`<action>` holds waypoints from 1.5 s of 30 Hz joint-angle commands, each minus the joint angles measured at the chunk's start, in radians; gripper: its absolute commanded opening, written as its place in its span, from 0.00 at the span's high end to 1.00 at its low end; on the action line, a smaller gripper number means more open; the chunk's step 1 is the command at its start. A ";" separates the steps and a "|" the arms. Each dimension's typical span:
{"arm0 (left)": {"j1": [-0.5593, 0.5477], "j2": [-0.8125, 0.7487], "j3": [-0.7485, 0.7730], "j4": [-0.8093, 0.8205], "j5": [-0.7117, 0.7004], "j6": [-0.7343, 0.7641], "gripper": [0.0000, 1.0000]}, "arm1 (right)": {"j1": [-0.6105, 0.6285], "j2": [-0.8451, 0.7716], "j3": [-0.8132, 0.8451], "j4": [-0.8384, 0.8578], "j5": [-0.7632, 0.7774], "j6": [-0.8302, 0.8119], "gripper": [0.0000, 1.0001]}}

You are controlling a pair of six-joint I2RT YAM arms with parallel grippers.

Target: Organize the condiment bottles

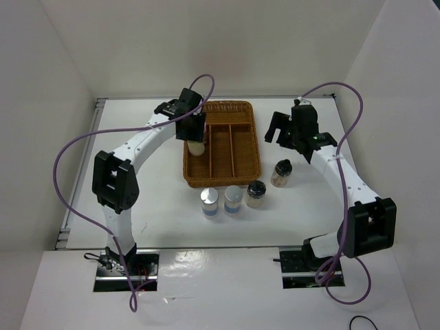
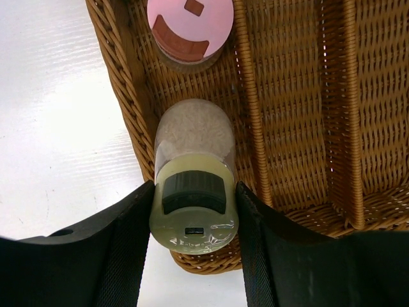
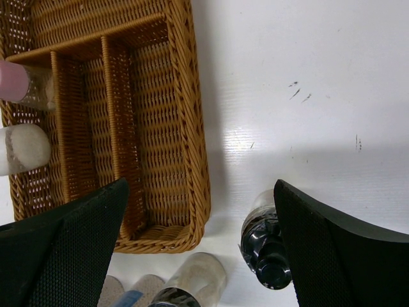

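Left gripper (image 2: 194, 192) is clamped on the pale-yellow-capped clear shaker jar of white grains (image 2: 192, 137), one finger on each side of the cap. The jar hangs below the fingers inside the brown wicker divided tray (image 2: 300, 96), in the compartment nearest this arm, with the pink-capped jar (image 2: 190, 29) just beyond the fingertips. Cannot tell whether its base touches the tray floor. Judged: light, rigid, smooth-walled, so slippery on the body and breakable if glass; the cap gives the surer hold. Right gripper (image 3: 199, 192) gapes and holds nothing. A black-capped jar with brownish contents (image 3: 265, 246) stands on the white table (image 3: 307, 77) below and in front of its fingers, nearer the right one.
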 commanded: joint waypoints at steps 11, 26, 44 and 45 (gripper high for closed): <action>-0.001 0.057 -0.025 0.069 0.024 0.034 0.57 | 0.013 0.003 0.057 0.026 -0.016 -0.013 0.02; -0.010 0.060 -0.025 0.069 0.014 0.044 0.23 | 0.022 -0.008 0.085 -0.013 -0.025 -0.032 0.02; 0.024 -0.409 -0.141 0.056 0.047 -0.030 0.00 | 0.299 -0.169 0.138 0.044 -0.163 -0.312 0.02; 0.042 -0.425 -0.170 0.057 0.037 -0.044 0.00 | 0.324 -0.169 0.138 0.044 -0.163 -0.313 0.02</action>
